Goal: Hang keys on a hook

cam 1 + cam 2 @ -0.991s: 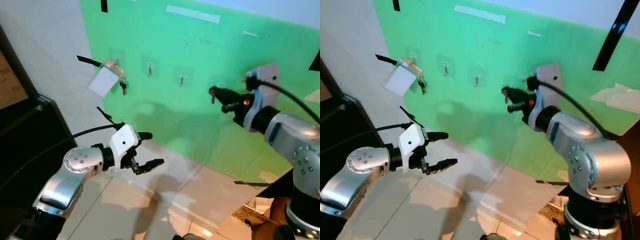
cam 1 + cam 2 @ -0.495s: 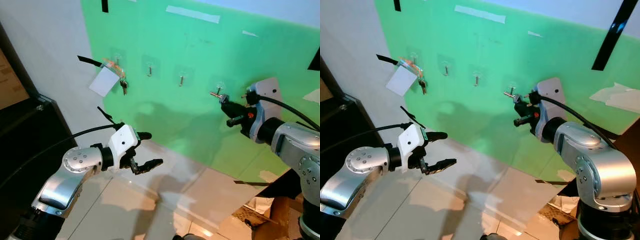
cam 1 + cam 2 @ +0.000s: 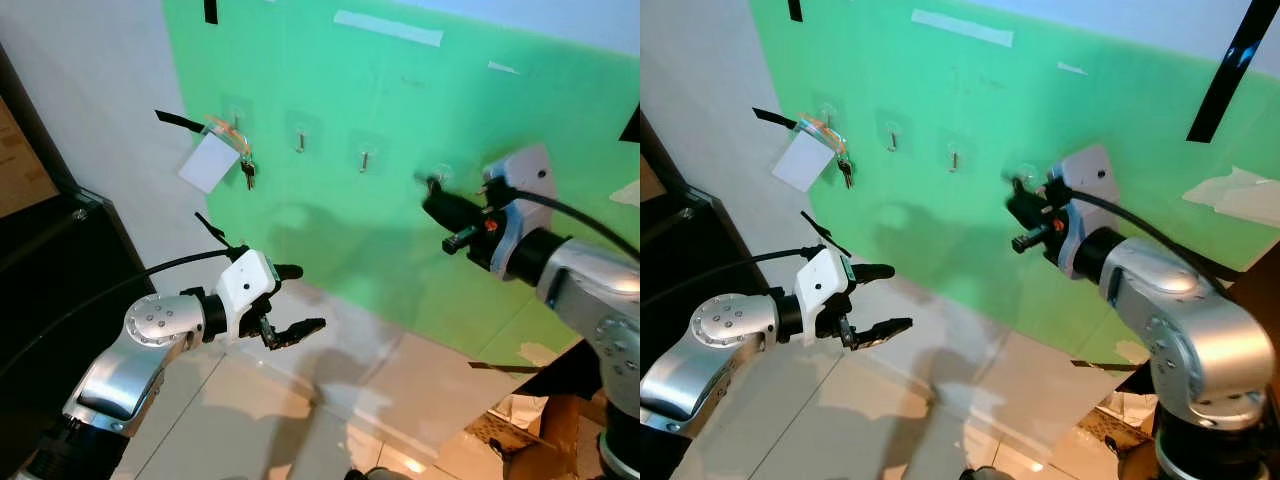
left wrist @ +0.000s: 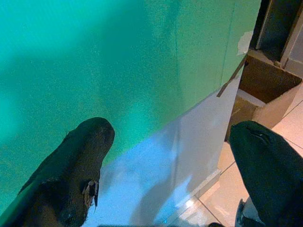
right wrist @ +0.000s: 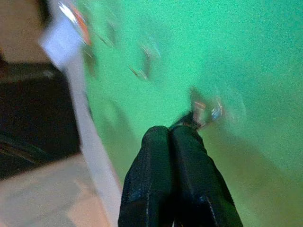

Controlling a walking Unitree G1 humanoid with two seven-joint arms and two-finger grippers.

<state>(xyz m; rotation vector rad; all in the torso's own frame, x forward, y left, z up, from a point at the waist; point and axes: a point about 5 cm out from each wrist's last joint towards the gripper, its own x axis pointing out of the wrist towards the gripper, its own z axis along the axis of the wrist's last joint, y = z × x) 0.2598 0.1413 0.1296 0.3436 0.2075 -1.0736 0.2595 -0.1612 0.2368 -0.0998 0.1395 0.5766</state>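
A bunch of keys [image 3: 246, 174] with a white tag [image 3: 208, 162] hangs on the leftmost of several small hooks on the green wall sheet [image 3: 400, 90]. Two bare hooks [image 3: 299, 140] [image 3: 364, 157] follow to its right. My right gripper [image 3: 430, 200] is shut, fingers pressed together with a small key held at the tips. Its tips are at the rightmost hook [image 5: 201, 112], which shows blurred just beyond the fingertips [image 5: 158, 135] in the right wrist view. My left gripper [image 3: 312, 297] is held open and low, out from the wall, holding nothing; its fingers [image 4: 75, 170] face the wall's foot.
A black cabinet [image 3: 40, 270] stands along the left wall. Cardboard boxes [image 3: 520, 420] sit on the tiled floor [image 3: 260, 410] at the lower right. Strips of black tape [image 3: 208, 10] and clear tape [image 3: 385, 27] are stuck on the green sheet.
My right gripper drew back right and down from the rightmost hook half a second ago, and has now pushed forward to it again. The left arm and the hanging keys have stayed put.
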